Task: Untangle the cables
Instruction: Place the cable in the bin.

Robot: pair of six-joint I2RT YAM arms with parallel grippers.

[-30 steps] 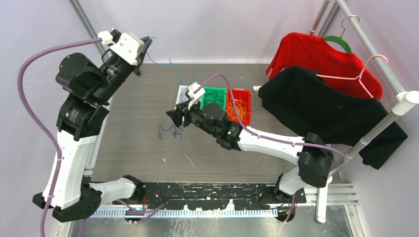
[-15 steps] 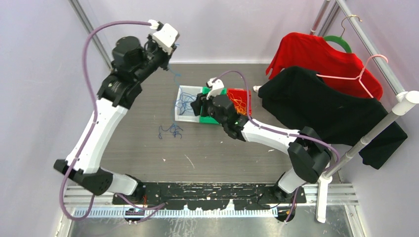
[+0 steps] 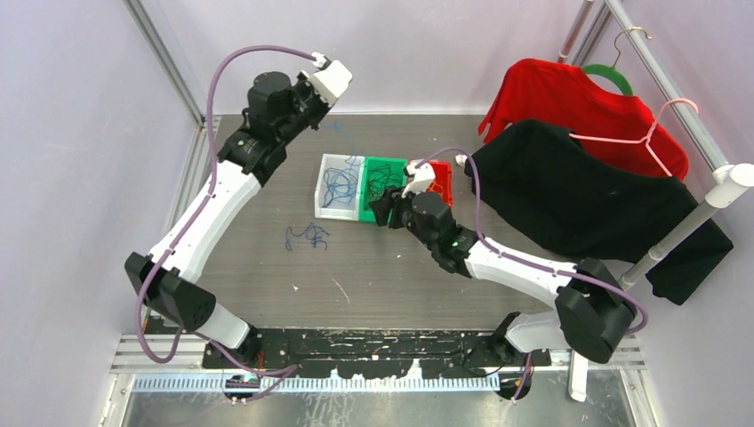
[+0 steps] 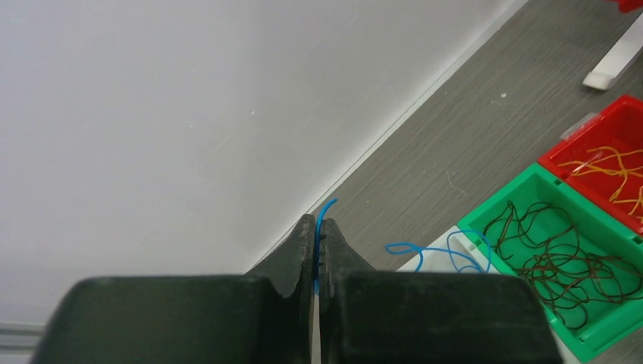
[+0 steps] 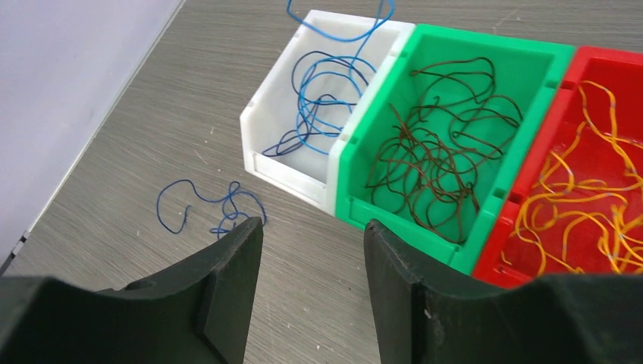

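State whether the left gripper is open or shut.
Shut. In the left wrist view the left gripper has its fingers pressed together on a blue cable, whose end sticks out past the tips.

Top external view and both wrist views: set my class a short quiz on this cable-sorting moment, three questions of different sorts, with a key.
1. True or false: the left gripper is shut on a blue cable.
2. Multiple choice: the cables in the green bin are A) blue, B) dark, C) orange-yellow.
3. Fill in: the right gripper is open and empty, and the loose blue cable on the table lies nearest the ____ bin.
Key: 1 true; 2 B; 3 white, meaning the white bin.
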